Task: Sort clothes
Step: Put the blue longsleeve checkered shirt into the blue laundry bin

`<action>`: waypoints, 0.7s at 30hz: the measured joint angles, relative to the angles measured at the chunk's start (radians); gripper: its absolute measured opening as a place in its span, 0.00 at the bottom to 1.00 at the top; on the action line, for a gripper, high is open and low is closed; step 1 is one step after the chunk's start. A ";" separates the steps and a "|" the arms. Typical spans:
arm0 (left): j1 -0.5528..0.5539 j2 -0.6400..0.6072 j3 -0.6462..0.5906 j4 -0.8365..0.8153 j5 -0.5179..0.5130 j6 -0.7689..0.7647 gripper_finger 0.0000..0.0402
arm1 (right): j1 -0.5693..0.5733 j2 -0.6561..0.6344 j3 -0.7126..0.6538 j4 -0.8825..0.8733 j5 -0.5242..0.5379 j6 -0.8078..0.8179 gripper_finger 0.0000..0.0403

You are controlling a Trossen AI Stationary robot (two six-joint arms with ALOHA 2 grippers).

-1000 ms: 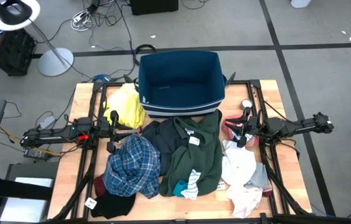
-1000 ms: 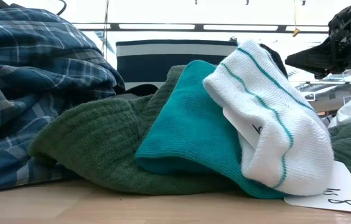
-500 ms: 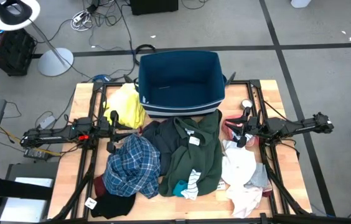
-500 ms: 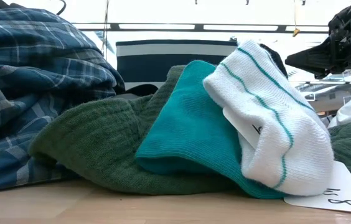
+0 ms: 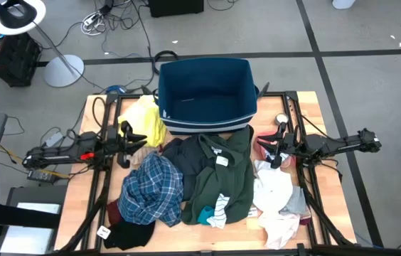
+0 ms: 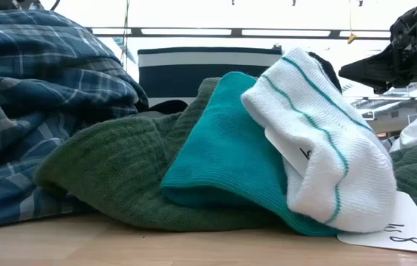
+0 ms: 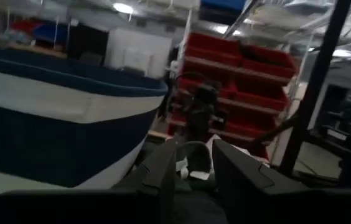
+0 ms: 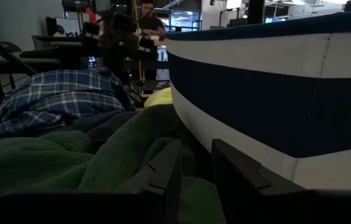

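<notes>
The clothes lie in a heap on the wooden table (image 5: 307, 114). A blue plaid shirt (image 5: 151, 188), a dark green garment (image 5: 225, 174) and a yellow one (image 5: 143, 121) show. White (image 5: 271, 188) and black (image 5: 133, 231) pieces lie nearer the front. A teal sock (image 6: 223, 148) and a striped sock (image 6: 319, 148) rest on the green garment. My left gripper (image 5: 142, 142) hovers open by the yellow garment, with nothing between its fingers (image 7: 163, 174). My right gripper (image 5: 268, 149) stands open at the heap's right side, level over pink and white cloth.
A navy bin with white stripes (image 5: 204, 96) stands at the table's far edge, between the arms. Maroon (image 5: 115, 210) and grey (image 5: 296, 203) pieces lie near the front, a pink one farther back. Paper tags (image 6: 401, 229) lie by the socks. A person shows in the room behind (image 8: 147, 15).
My left gripper has risen a little above the clothes and rolled about its own line, its tip now pointing toward the table's right. The right arm and the clothes have kept still.
</notes>
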 joint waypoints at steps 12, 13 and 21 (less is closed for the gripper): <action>-0.097 0.528 0.497 -0.418 -0.081 -0.152 0.27 | 0.000 0.000 0.000 0.000 0.000 0.000 0.23; -0.114 0.587 0.552 -0.470 -0.094 -0.174 0.27 | 0.000 0.000 0.000 0.000 0.000 0.000 0.23; -0.288 0.956 1.011 -0.975 -0.239 -0.398 0.27 | 0.000 0.000 0.000 0.000 0.000 0.000 0.23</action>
